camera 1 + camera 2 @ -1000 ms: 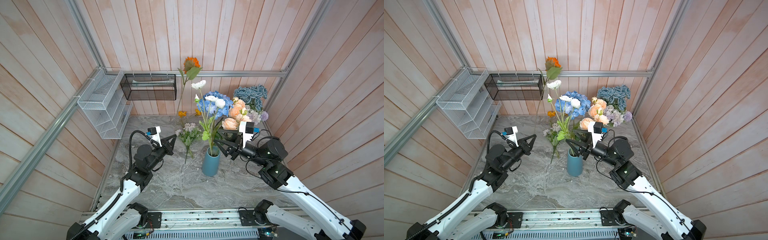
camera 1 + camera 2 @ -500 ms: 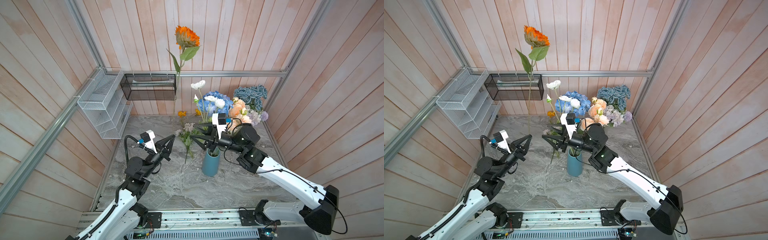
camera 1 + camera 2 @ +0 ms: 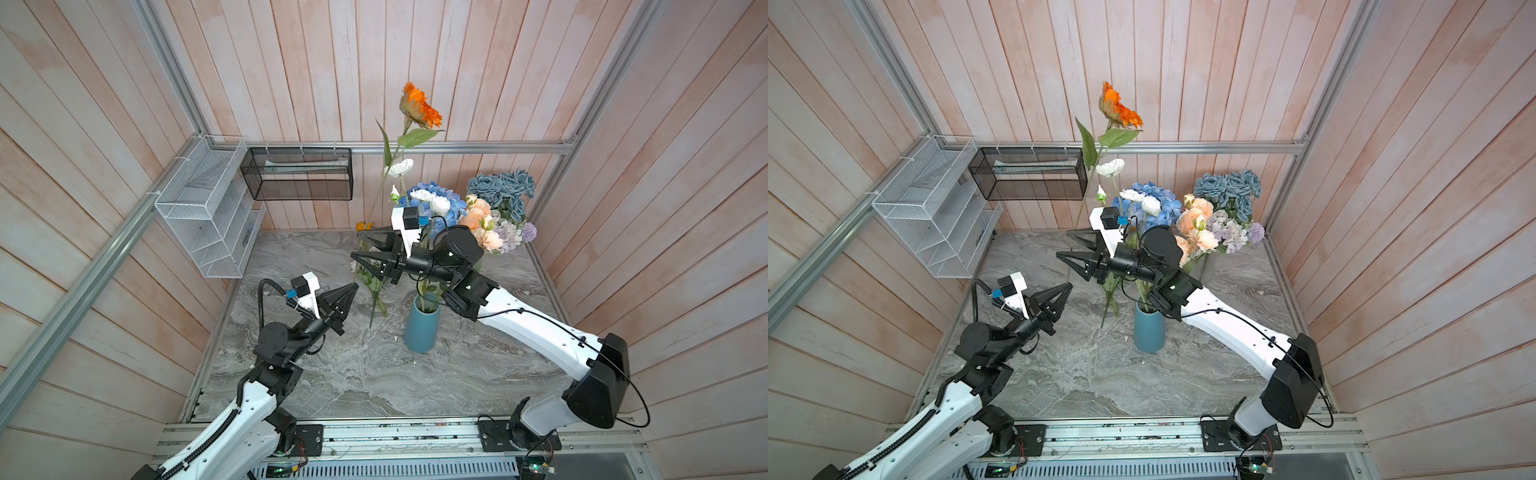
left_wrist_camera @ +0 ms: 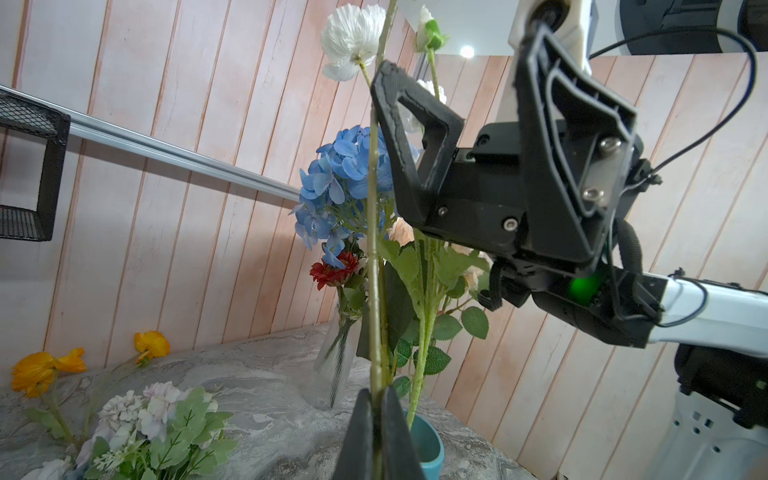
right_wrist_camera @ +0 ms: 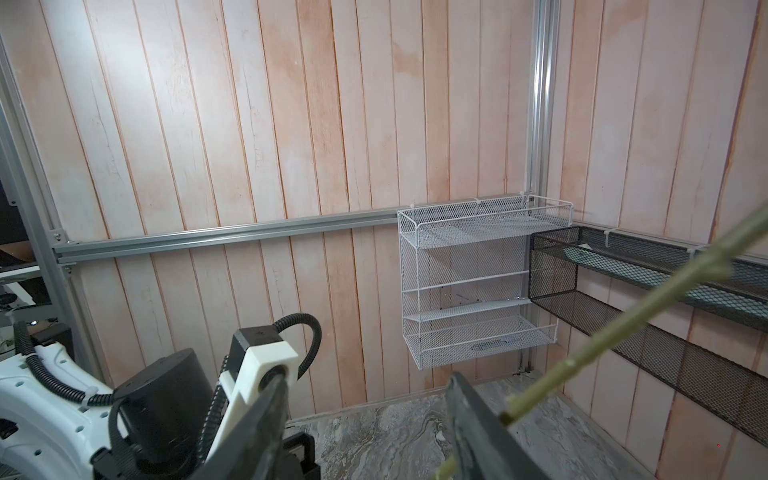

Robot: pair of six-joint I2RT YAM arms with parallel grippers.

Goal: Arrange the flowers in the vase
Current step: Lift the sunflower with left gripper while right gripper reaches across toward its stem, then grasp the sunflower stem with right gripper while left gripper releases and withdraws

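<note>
The left gripper is clamped on the bottom end of the orange sunflower. In both top views the flower rises steeply from its tips, with the bloom high above. The right gripper hangs just above those tips, jaws apart at the stalk. The blue vase, already holding white blooms, stands below that gripper's wrist, near the left tips but not under the held end.

From the left wrist, the stem runs straight up out of the closed tips and past one right finger, touching it or nearly so. The vase rim sits just beside the tips.

From the right wrist, the stem crosses one finger; I cannot tell whether it lies between the jaws.

The risk, as I judge it: a closing that misses, or a left release too soon, would let the top-heavy flower swing and fall short of the vase
</note>
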